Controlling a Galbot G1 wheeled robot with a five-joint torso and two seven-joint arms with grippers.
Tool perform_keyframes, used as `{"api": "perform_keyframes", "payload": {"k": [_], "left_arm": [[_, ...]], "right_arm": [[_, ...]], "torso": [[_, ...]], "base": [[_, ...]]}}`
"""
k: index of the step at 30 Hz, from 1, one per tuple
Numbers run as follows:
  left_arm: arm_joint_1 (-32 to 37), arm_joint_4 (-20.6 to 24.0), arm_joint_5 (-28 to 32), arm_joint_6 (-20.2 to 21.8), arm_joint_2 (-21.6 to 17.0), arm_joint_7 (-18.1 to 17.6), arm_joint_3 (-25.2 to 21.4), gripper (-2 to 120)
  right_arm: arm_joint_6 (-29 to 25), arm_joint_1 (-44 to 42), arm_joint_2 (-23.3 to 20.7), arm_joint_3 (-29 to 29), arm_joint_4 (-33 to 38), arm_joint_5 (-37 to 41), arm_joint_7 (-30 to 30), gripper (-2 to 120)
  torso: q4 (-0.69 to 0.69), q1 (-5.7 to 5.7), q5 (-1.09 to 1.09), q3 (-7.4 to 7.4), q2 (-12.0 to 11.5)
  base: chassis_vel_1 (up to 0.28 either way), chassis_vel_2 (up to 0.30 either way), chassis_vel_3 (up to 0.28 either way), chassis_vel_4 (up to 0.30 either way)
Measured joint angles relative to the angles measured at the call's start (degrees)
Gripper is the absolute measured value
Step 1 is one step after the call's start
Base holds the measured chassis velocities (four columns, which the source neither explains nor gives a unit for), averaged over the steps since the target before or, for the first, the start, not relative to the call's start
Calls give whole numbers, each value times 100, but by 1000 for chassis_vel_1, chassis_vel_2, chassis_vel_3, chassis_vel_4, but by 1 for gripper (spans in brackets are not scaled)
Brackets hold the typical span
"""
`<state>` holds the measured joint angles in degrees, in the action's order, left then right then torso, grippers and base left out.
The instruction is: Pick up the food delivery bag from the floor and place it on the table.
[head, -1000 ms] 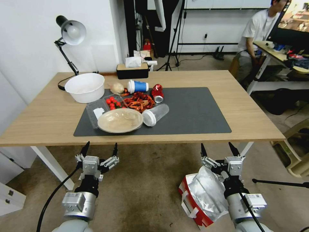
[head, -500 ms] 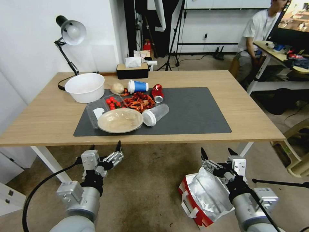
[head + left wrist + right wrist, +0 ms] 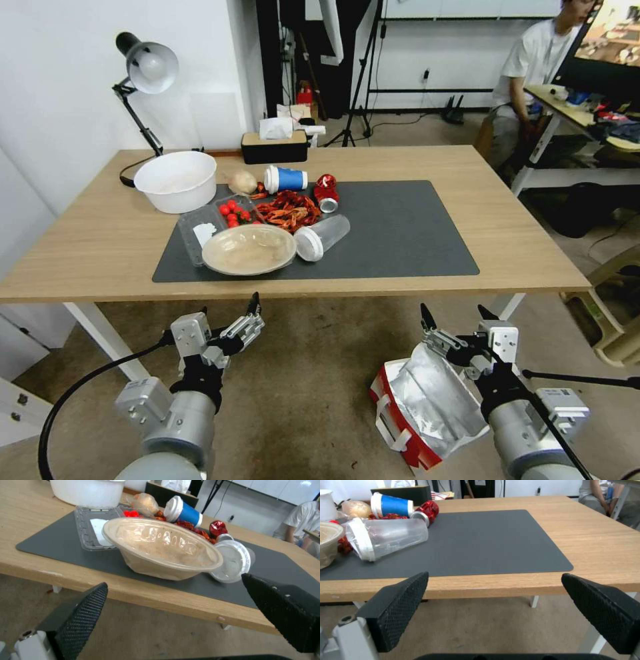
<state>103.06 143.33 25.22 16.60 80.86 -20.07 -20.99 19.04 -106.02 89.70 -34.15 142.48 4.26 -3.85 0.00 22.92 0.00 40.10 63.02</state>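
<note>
The food delivery bag (image 3: 417,407) on the floor (image 3: 300,387) looks light and crushable; its white strap handles (image 3: 389,427) seem the best hold. Both the right pincer (image 3: 455,319) and left pincer (image 3: 227,313) are spread, empty.

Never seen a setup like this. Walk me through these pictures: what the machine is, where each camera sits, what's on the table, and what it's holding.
This is a wheeled robot with two arms, each ending in a two-fingered gripper. The wide picture comes from a camera on its head, looking down and forward. The other two come from cameras on its wrists, so the black fingers at their lower edges are that arm's own.

Both the left gripper and the right gripper are open and hold nothing, hovering in front of the table.

On the table's grey mat lie a lidded bowl, a tipped clear cup, a blue cup, a red can and red food scraps. A white bowl and a lamp stand beside it.

The bag, red with foil lining, sits on the floor under the right arm.
</note>
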Motion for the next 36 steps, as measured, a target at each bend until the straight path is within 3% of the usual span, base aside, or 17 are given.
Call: {"api": "perform_keyframes", "payload": {"k": [14,36], "left_arm": [[-51,-61,93,-180,-27,-101,-59,100],[-108,-115,29,-206,-38,-49,-86,100]], "right_arm": [[-91,27,13,21,-86,-61,30,100],[-79,135,10,12,-164,-52,30,100]], "torso": [[-1,-29,0,-36,-66],[-1,-332,0,-411,-743]], "base": [[0,0,0,0],[0,0,0,0]]}}
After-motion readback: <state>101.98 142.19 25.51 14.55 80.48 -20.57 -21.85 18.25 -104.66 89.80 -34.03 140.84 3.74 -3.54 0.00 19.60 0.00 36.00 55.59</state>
